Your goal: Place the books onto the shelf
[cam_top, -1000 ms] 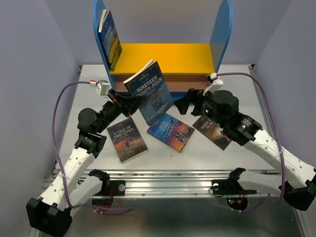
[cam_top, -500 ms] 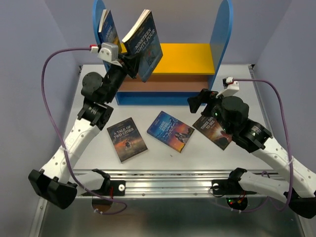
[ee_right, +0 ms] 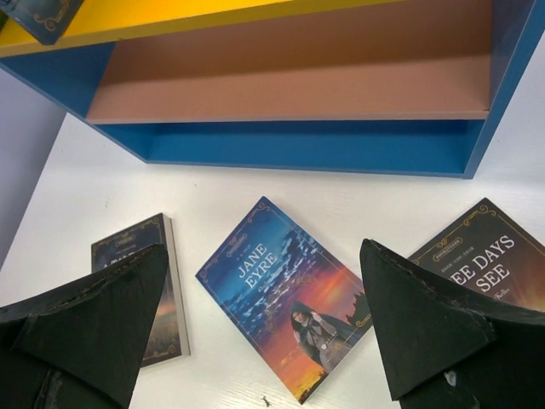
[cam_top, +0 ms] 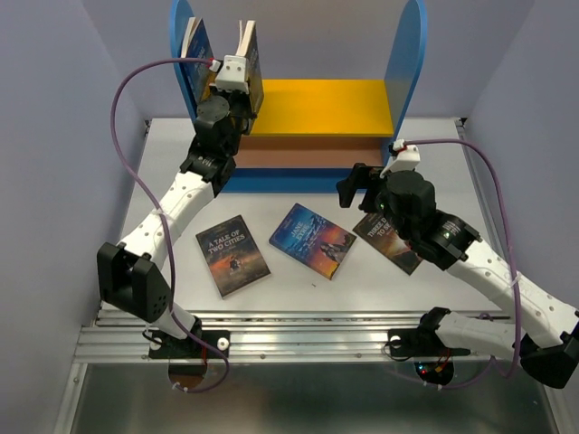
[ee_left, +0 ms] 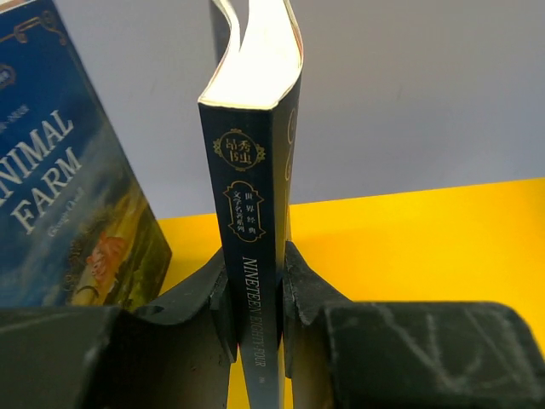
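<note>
Altogether five books (cam_top: 312,238): three on table (cam_top: 298,282), two at shelf (cam_top: 326,104).

Shelf (cam_top: 405,81) stood at the far side of the table (cam_top: 163,181). Animal Farm (cam_top: 197,50) leaned on the shelf's left side panel (cam_top: 179,36), on the upper board (cam_top: 317,104). Just right of it, Nineteen Eighty-Four (ee_left: 251,256) stood upright over the board's left end, spine between the fingers of the left gripper (ee_left: 255,294); contact with the board not discernible.

In front of the shelf, flat on the table, left to right: A Tale of Two Cities (cam_top: 233,255), Jane Eyre (cam_top: 312,240), Three Days to See (cam_top: 391,242), the last partly under the right arm. Right gripper (cam_top: 355,188) hung between the shelf front and these books.
</note>
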You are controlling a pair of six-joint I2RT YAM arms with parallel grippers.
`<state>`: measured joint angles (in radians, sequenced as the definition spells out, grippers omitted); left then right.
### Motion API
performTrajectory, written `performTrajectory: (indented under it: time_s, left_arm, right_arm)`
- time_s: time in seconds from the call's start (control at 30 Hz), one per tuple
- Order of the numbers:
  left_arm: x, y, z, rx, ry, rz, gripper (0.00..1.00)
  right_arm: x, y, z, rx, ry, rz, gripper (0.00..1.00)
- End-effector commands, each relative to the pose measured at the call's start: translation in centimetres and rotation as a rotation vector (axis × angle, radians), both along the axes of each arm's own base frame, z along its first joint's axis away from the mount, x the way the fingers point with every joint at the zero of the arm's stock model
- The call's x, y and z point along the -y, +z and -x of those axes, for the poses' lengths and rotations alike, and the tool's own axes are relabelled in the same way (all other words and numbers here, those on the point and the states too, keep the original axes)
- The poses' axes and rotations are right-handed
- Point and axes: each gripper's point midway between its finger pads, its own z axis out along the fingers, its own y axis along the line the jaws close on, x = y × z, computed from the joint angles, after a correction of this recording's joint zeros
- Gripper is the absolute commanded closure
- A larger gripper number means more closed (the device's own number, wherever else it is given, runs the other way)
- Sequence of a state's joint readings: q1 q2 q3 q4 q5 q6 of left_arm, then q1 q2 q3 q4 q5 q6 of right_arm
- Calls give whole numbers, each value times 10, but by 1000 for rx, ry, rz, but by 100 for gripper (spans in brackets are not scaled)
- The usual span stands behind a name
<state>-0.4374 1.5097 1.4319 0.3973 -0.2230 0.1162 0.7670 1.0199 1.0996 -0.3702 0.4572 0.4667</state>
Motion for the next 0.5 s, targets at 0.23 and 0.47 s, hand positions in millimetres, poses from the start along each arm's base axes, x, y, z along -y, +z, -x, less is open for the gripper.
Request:
performTrajectory:
  time_s: [0.23,0.47]
  left_arm:
    - [-60,64,-7,208,204,60,100]
    - [-79,51,-12,166,308,37,100]
  right_arm:
    - [2,32,-2,66,1,-18,0]
    - [4,31,-1,64,-5,-20,0]
